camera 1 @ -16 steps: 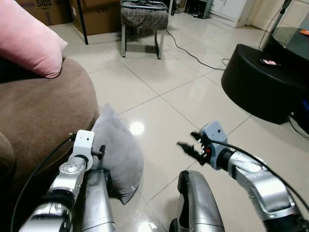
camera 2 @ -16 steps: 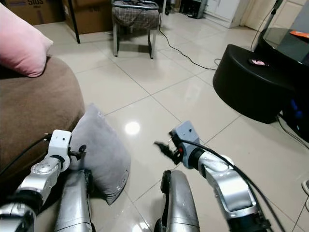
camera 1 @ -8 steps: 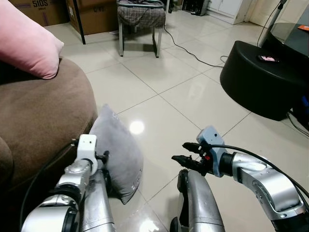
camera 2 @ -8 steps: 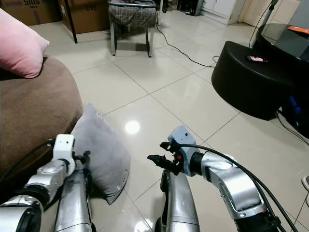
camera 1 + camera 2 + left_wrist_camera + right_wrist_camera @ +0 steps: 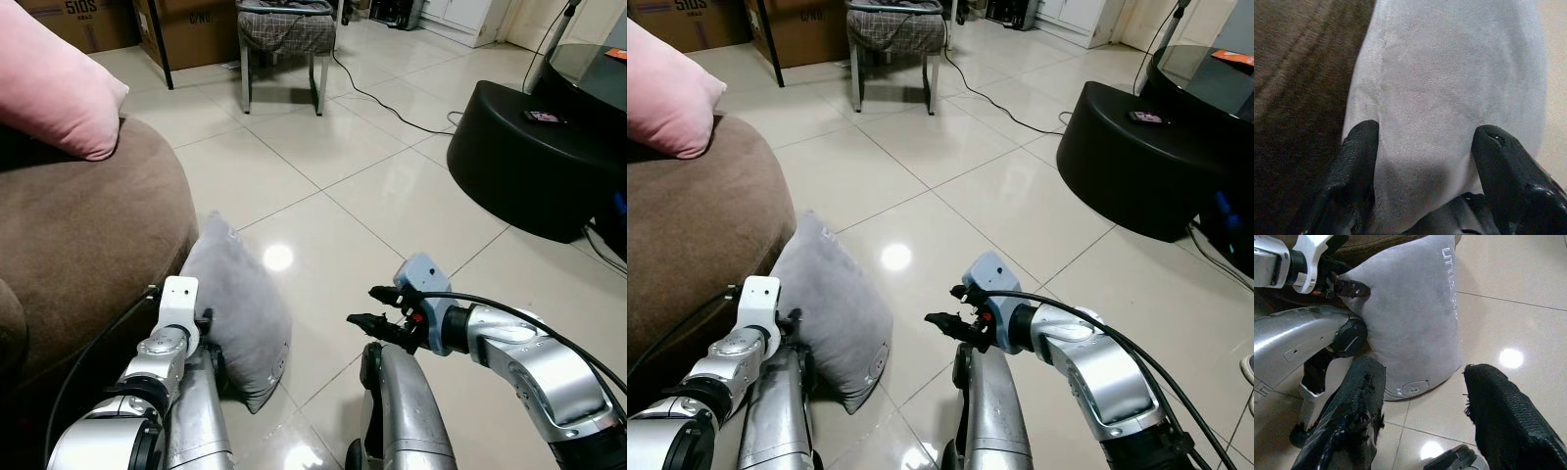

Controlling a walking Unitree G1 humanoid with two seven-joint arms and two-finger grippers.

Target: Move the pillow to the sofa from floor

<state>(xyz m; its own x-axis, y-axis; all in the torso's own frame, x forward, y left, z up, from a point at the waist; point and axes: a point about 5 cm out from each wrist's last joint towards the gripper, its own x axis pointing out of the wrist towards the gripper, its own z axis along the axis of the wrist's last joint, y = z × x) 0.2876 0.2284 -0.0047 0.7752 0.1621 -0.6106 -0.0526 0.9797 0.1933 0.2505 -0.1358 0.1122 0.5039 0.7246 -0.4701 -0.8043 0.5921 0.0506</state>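
**Grey pillow on the floor between two spread grippers**

There are two pillows. A grey pillow (image 5: 240, 313) stands on edge on the pale tiled floor (image 5: 323, 166), leaning against the side of a brown sofa (image 5: 78, 245). A pink pillow (image 5: 54, 83) lies on top of the sofa.

There are two grippers. The left gripper (image 5: 1422, 161) is pressed up to the grey pillow at the sofa side. Its two black fingers (image 5: 1354, 161) are spread wide, one on each side of the pillow's edge, with the grey fabric filling the gap between them. I cannot tell whether they squeeze it.

The right gripper (image 5: 370, 305) hangs above the tiles just beside the pillow, on the side away from the sofa. Its two fingers (image 5: 1498, 406) are spread apart and hold nothing. In its wrist view the pillow lies ahead of the fingertips, apart from them.

Further back stands one metal-legged chair (image 5: 289, 34) with a checked seat, and one black cable (image 5: 392, 108) runs across the floor. One black round table (image 5: 534, 157) sits to the right. Two cardboard boxes (image 5: 191, 29) stand by the far wall.
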